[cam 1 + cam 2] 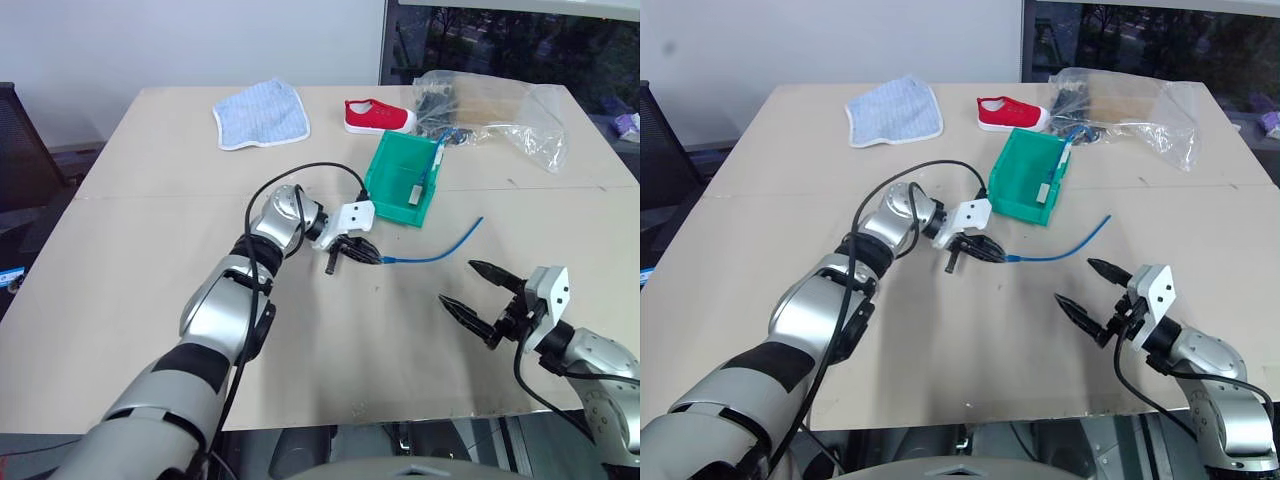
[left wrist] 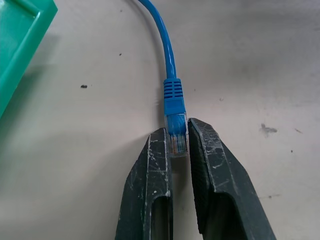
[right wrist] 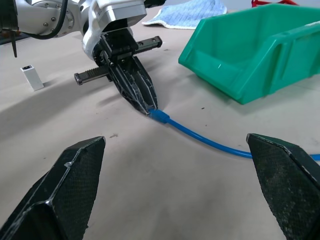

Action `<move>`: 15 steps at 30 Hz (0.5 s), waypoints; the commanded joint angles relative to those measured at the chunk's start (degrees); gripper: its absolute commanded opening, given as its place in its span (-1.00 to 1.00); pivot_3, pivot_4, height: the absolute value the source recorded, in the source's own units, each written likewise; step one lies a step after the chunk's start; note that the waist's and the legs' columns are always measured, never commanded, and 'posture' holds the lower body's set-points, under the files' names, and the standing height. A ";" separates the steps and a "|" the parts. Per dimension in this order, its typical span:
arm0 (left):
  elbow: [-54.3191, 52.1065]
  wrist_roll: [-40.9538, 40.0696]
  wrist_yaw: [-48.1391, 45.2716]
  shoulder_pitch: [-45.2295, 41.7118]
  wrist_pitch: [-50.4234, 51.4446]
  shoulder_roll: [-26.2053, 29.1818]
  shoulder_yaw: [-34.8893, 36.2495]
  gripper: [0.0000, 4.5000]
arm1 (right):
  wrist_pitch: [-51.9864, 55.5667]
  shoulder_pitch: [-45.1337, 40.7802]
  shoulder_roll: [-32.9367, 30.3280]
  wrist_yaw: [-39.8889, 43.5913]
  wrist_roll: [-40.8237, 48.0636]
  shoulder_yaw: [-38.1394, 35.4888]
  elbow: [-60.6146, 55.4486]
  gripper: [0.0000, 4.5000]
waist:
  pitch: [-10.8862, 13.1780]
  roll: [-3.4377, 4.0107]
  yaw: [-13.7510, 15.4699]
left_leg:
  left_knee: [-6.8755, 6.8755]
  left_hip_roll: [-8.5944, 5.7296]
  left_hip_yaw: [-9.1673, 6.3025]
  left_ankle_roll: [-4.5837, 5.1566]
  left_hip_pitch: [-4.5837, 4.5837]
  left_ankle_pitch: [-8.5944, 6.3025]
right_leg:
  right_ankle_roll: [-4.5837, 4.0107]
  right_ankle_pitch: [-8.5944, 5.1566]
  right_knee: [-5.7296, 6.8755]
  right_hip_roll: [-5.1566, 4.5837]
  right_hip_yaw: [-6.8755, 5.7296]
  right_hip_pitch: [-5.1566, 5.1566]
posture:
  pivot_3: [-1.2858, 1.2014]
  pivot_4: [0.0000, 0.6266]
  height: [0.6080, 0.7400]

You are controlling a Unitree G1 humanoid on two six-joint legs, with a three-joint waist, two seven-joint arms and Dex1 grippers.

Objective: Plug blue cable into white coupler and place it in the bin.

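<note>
**Ana:** At the tip of the left gripper (image 2: 179, 142), the two black fingers are closed on the clear plug at one end of the blue cable (image 1: 440, 252), low against the worktop (image 1: 150, 200). Only the plug's sides are pinched, and I think that is the weak point: a small hard part held at the very fingertips could twist or pop out once it is lifted.

**Ben:** And the cable itself?

**Ana:** It runs from the plug across the bare worktop toward the right gripper (image 1: 478, 288), its far end lying free near the bin (image 1: 400, 180). That gripper stands wide open and holds nothing, just above the surface.

**Ben:** Where is the white coupler (image 3: 33, 77)?

**Ana:** Standing upright on the worktop beyond the left gripper, well apart from the cable, as the right wrist view shows it. It is small and light, so a push from the plug would likely just slide or tip it unless the other gripper holds it.

**Ben:** Anything else?

**Ana:** The bin sits close behind the left gripper and already holds some other bits. A careless swing could knock it, and the trailing cable could drag or snag on its front edge.
</note>
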 commanded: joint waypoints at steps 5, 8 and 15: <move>-11.74 -19.59 -8.92 -1.91 26.98 -2.31 8.33 -0.98 | 14.07 1.24 2.02 -4.32 15.41 0.05 -6.44 1.00 | 0.01 0.00 -0.07 | 0.01 0.01 -0.04 0.00 -0.03 0.00 | 0.00 0.00 0.00 -0.01 -0.04 0.00 | 0.03 -0.52 1.00; -21.87 -30.71 -9.08 -0.43 41.68 0.41 6.18 -0.98 | 18.62 -0.72 3.76 -6.93 23.00 -0.33 -7.95 1.00 | 0.01 0.00 -0.55 | 0.01 0.13 -0.11 0.00 -0.03 0.00 | -0.01 0.00 0.04 0.01 -0.06 -0.01 | 0.03 -0.52 1.00; -29.05 -38.67 -9.08 0.67 51.87 4.07 3.38 -0.98 | 21.79 -11.82 8.68 -15.22 35.26 -0.09 -8.95 1.00 | 0.00 0.01 -0.83 | 0.01 0.17 -0.09 0.00 0.12 0.00 | -0.02 0.01 0.13 0.01 0.01 0.05 | 0.03 -0.52 1.00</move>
